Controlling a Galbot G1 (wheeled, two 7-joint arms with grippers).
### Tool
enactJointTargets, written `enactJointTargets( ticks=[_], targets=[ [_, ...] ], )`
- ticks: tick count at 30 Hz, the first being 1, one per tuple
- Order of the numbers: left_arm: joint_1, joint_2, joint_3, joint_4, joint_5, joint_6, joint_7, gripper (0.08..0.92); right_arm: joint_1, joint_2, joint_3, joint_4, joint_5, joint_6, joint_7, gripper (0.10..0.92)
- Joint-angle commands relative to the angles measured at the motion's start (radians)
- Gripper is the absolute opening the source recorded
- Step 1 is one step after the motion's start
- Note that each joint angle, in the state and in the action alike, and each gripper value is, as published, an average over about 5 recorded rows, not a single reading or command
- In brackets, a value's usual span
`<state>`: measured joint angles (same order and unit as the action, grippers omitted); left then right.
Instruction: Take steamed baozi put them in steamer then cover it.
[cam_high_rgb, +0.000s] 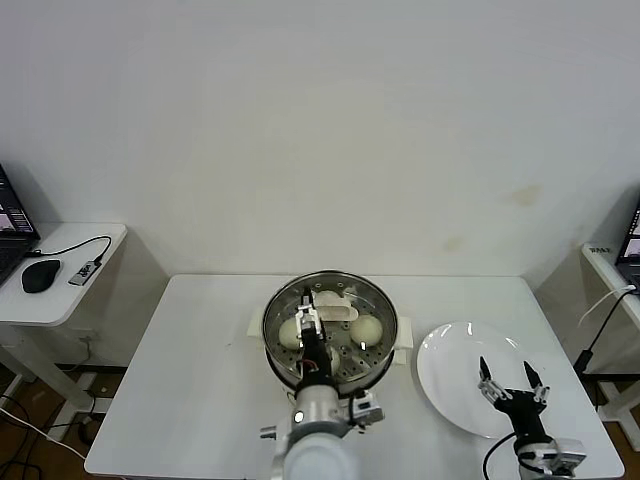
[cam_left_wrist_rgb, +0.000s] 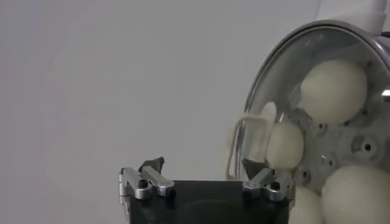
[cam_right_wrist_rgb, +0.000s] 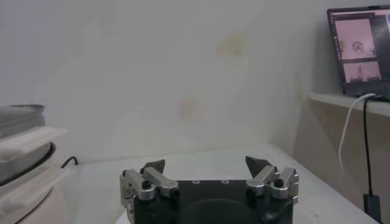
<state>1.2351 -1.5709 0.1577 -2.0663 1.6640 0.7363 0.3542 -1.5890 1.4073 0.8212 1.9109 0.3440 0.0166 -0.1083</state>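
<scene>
The steamer (cam_high_rgb: 385, 362) stands mid-table with the clear glass cover (cam_high_rgb: 375, 305) lying on it. Through the glass I see steamed baozi (cam_high_rgb: 365, 328) on the perforated tray, another (cam_high_rgb: 289, 333) to its left. My left gripper (cam_high_rgb: 310, 318) hovers over the cover's middle, open. In the left wrist view the left gripper (cam_left_wrist_rgb: 204, 164) holds nothing, and the cover's cream handle (cam_left_wrist_rgb: 250, 143) sits just beyond one fingertip, with baozi (cam_left_wrist_rgb: 334, 91) behind the cover's glass (cam_left_wrist_rgb: 292, 67). My right gripper (cam_high_rgb: 512, 385) hangs open over the white plate (cam_high_rgb: 450, 370); the right gripper (cam_right_wrist_rgb: 206, 163) is empty.
The steamer (cam_right_wrist_rgb: 21, 115) shows at the side of the right wrist view. A side table with a mouse (cam_high_rgb: 40, 275) and laptop stands at the far left. Another laptop (cam_right_wrist_rgb: 359, 49) on a shelf, with cables, is at the right. A wall lies close behind.
</scene>
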Motion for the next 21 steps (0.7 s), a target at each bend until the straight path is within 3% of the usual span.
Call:
enactJointTargets(
  ticks=[1,8,16,21],
  targets=[
    [0.013,0.079,-0.195,-0.133,-0.374,-0.116,-0.174,0.823,0.001,-0.005,-0.010,0.002,0.004,0.004,0.001,0.823],
    [0.026,0.136,-0.320,-0.127,-0.637,-0.192,-0.303,0.823,-0.001,-0.015,-0.017,0.012,-0.001,0.022,0.003,0.823],
    [0.047,0.153,-0.492,-0.028,-0.926,-0.375,-0.464,0.823,-0.007,-0.047,-0.030,0.030,0.000,0.057,0.000,0.823],
    [0.077,0.135,-0.590,0.009,-1.106,-0.434,-0.489,0.823,-0.034,-0.068,-0.044,0.043,-0.001,0.072,0.003,0.823]
  ],
)
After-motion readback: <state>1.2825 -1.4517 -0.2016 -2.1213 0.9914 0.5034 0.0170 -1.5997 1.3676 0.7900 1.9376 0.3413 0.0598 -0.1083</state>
